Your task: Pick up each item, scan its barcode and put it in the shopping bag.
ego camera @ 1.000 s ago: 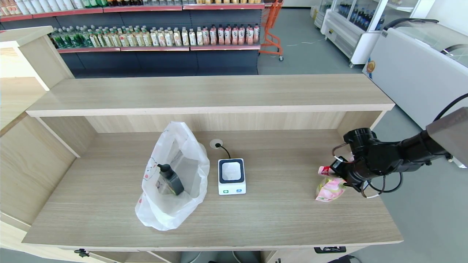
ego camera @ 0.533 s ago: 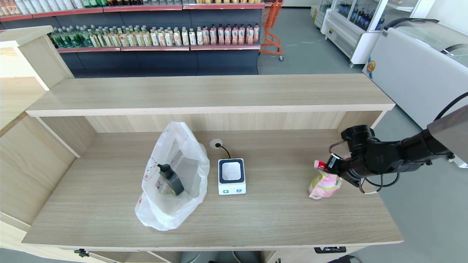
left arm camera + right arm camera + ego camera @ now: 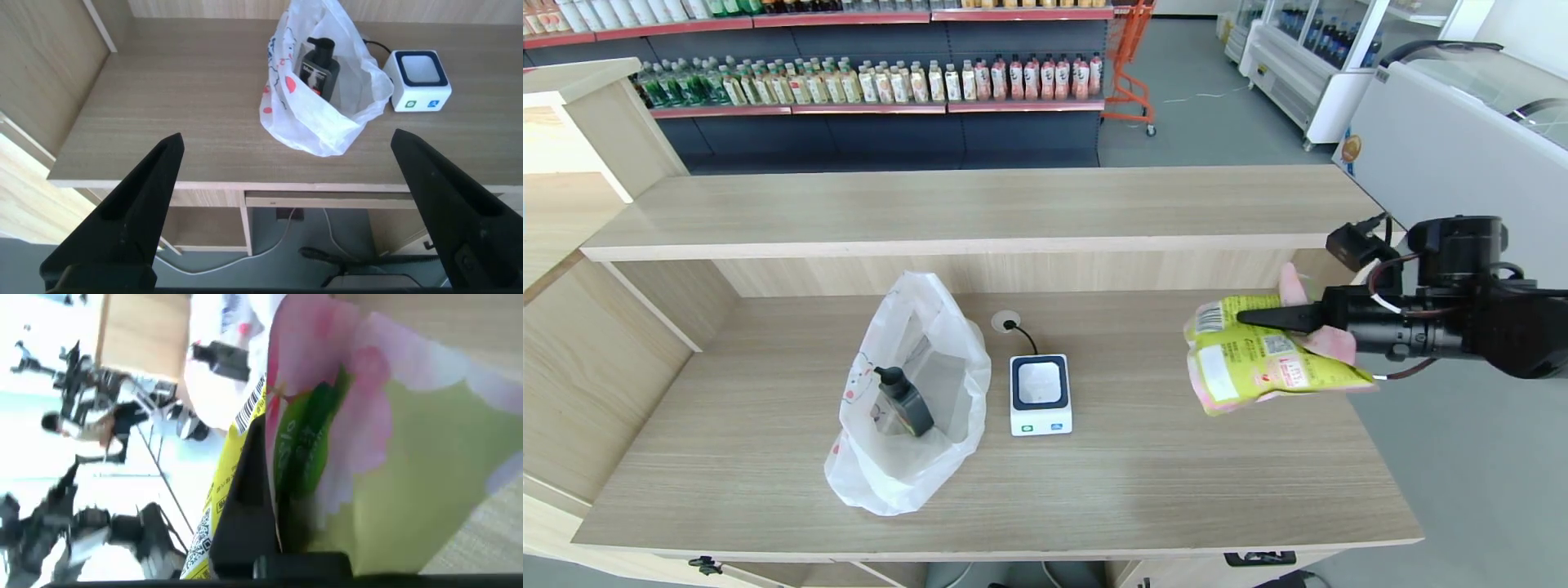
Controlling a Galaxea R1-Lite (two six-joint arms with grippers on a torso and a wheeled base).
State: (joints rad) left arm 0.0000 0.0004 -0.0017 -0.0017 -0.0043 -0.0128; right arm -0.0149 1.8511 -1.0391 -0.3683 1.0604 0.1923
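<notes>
Pouch (image 3: 1262, 359): yellow-green and pink; held in the air above the right end of the counter (image 3: 1135, 474), lying roughly flat, with the barcode (image 3: 1210, 317) facing up.
Right gripper (image 3: 1262, 320): clamped on the pouch, one dark finger lying across its top face.
Left gripper (image 3: 286, 137): jaws wide apart, holding nothing; off the counter's near edge, on the bag's side.
Scanner (image 3: 1040, 393): white, window facing up; on the counter between bag and pouch, well apart from the pouch.
Bag (image 3: 882, 482): white plastic, mouth open; on the counter just beside the scanner.
Bottle (image 3: 903, 402): dark, with a pump top; inside the bag.
Done: bottle appears bagged; pouch picked up.
Left: scan the pouch, then bag it. With the barcode facing up, the pouch probably needs turning toward the scanner window.
</notes>
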